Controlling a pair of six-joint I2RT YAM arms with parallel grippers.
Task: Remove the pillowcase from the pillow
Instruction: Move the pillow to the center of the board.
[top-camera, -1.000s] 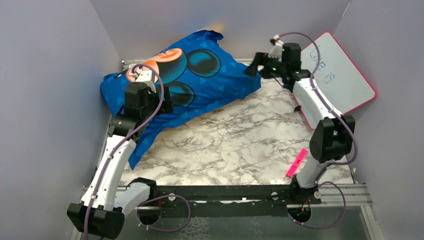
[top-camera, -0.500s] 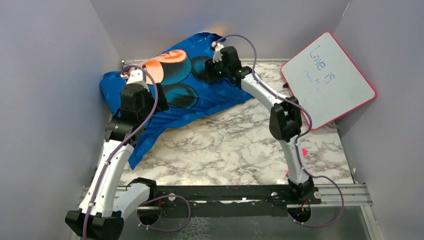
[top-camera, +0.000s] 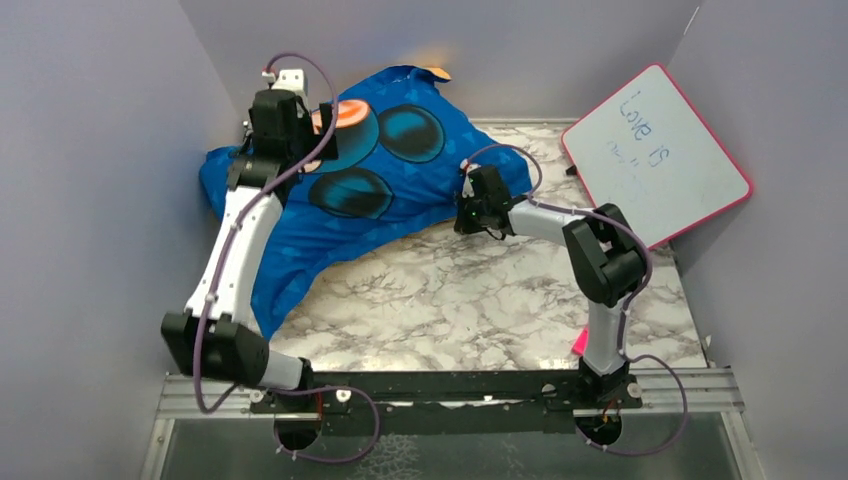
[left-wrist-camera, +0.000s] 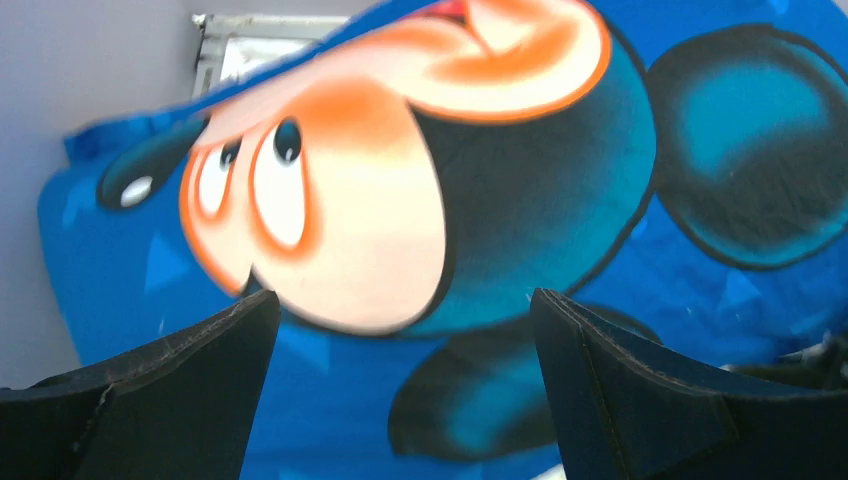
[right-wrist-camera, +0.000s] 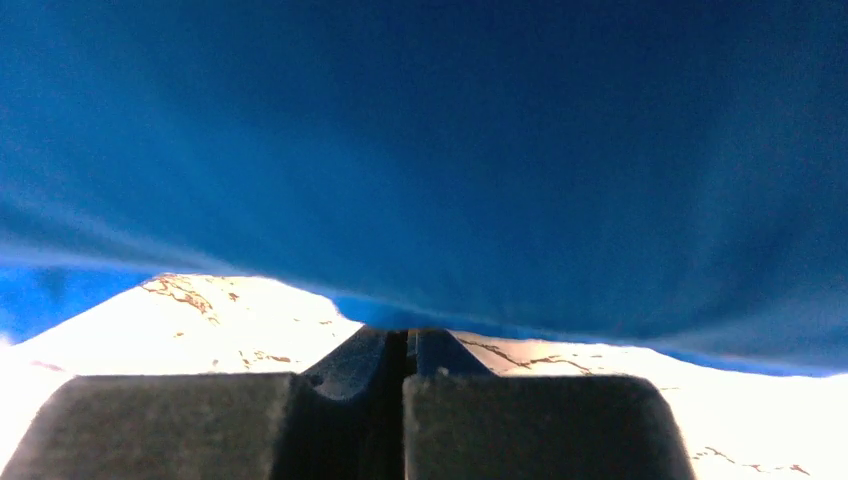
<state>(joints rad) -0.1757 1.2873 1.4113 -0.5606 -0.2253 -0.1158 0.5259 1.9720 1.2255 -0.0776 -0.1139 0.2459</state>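
Observation:
The blue pillowcase (top-camera: 400, 170) with its orange-and-black cartoon print lies bulging at the back left of the marble table (top-camera: 480, 290). The pillow is hidden inside it. My left gripper (top-camera: 325, 138) hovers open over the print's orange face; in the left wrist view its fingers (left-wrist-camera: 405, 300) stand wide apart above the pillowcase (left-wrist-camera: 700, 260) with nothing between them. My right gripper (top-camera: 463, 214) sits low on the table at the cover's near right edge. In the right wrist view it (right-wrist-camera: 402, 335) is shut, its tips pinching the hem of the pillowcase (right-wrist-camera: 450, 150).
A pink-edged whiteboard (top-camera: 655, 150) leans against the right wall. A pink marker (top-camera: 580, 343) lies by the right arm's base. Grey walls close in the left, back and right sides. A flap of the cover trails toward the left arm (top-camera: 275, 290).
The right arm swung from the back right corner, over the pillowcase, down to its near right edge, and its jaws shut there. The left arm lifted and reached further back, still open.

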